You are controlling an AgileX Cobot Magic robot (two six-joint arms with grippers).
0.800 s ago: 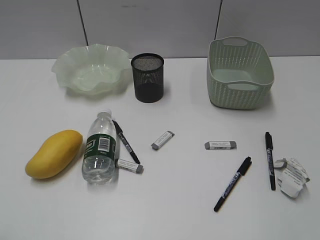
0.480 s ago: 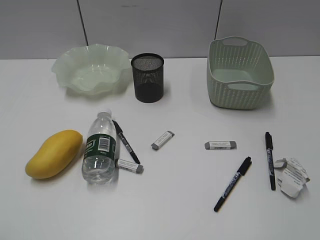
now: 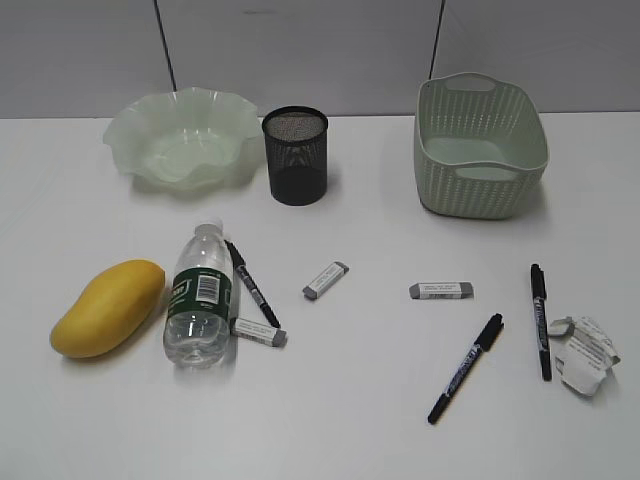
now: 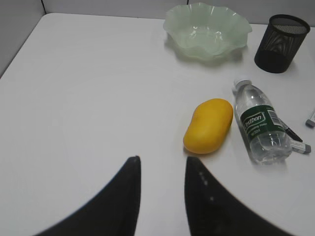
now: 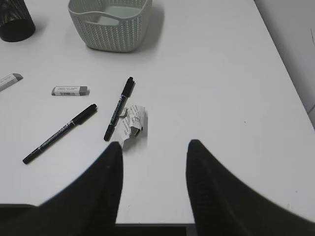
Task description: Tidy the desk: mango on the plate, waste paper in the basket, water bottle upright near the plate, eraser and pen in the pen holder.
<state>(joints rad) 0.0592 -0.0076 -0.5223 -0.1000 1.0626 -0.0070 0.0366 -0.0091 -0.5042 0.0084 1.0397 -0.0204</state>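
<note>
Left wrist view | mango (image 4: 208, 126) just beyond parted left tool (image 4: 162, 169)

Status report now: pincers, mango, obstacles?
Both pincers, left and right, open, empty. Mango on desk, beside lying bottle. Plate empty.

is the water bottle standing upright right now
No, the bottle lies on its side beside the mango.

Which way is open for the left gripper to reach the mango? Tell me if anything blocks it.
Probably yes, straight ahead. The left gripper is open and empty, and only bare desk lies between it and the mango. The water bottle lies close beside the mango's far side, which could crowd a sideways grip.
</note>
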